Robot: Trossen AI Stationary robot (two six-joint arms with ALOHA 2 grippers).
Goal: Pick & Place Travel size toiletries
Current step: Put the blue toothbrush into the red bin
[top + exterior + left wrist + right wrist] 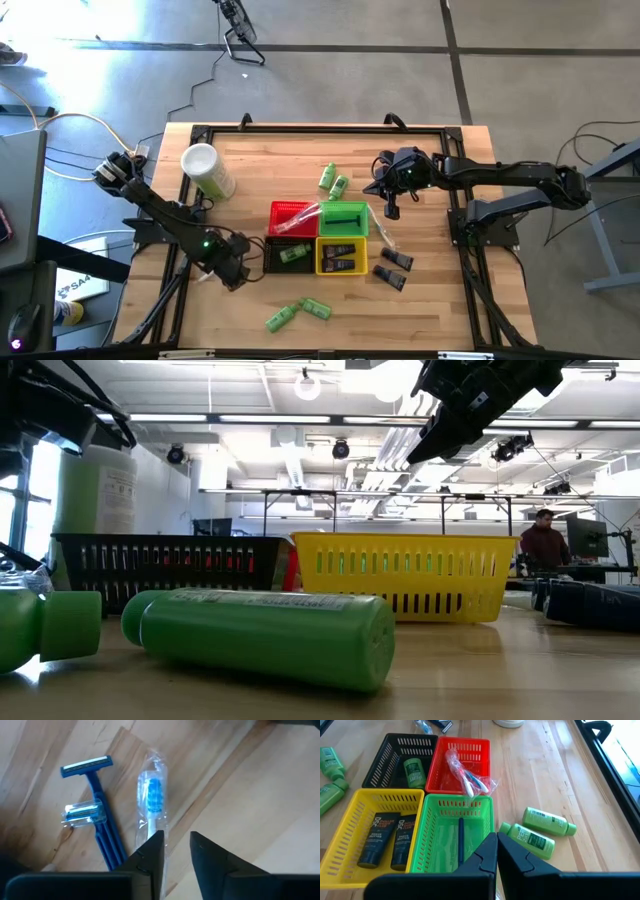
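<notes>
We see the left gripper (177, 851) low over the wooden table (440, 300) beside the black basket (285, 254), its fingers slightly apart and clamped on nothing, the wrapped toothbrush (152, 805) lying just ahead next to a blue razor (97, 807) (both flat on the wood). The right gripper (497, 851) hangs with fingers together above the green basket (451, 832), near two green bottles (537, 832).

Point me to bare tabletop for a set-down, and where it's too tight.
Free: the wide wood strip between the white cup and the pair of green bottles, and the near right corner beyond the dark tubes. Crowded: around the four baskets, red, green, black, yellow, and beside the left tool.
</notes>
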